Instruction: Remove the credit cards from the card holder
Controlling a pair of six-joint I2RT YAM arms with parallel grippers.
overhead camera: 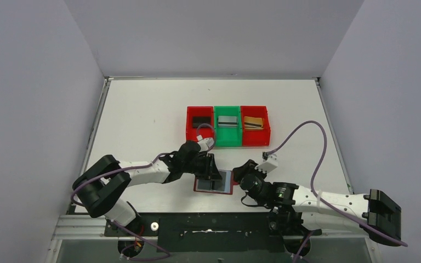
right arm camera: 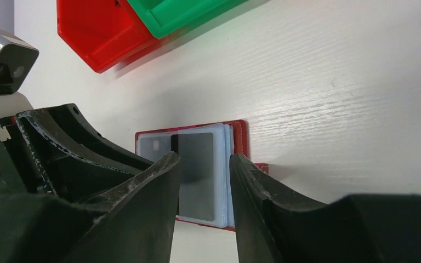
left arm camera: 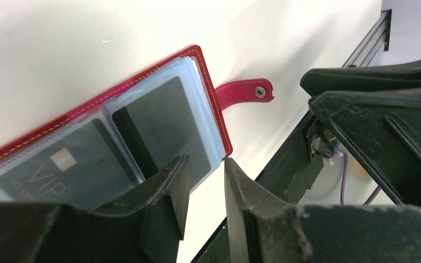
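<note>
Dark red wallet-style card holder (overhead camera: 214, 183) lies open and flat on the white table (overhead camera: 142, 120), near the front edge, between the two arms. Two dark plastic credit cards (left arm camera: 164, 123) sit in its clear bluish sleeves (left arm camera: 200, 82): a plain one on the clasp-tab (left arm camera: 246, 90) side, a "VIP" one (left arm camera: 60, 170) on the other page.

Left gripper (left arm camera: 204, 161) hovers at the holder's edge, jaws slightly apart, nothing between them. Right gripper (right arm camera: 204, 159) is above the clasp end, jaws apart, also empty.

Behind: open plastic bins, red (overhead camera: 189, 129), green (overhead camera: 227, 143), red (overhead camera: 267, 131), cards in each.

Risks as I read them:
- Nothing pins the holder. Pull a card and the whole light booklet drags along.
- Fingers pinch sleeve plus card: the page lifts, the card stays in.
- Cards sit flush in the sleeves, little edge to grab, so a slip is likely.
- Grippers are close together, so they could collide.
- A shove could send the holder off the front edge.
</note>
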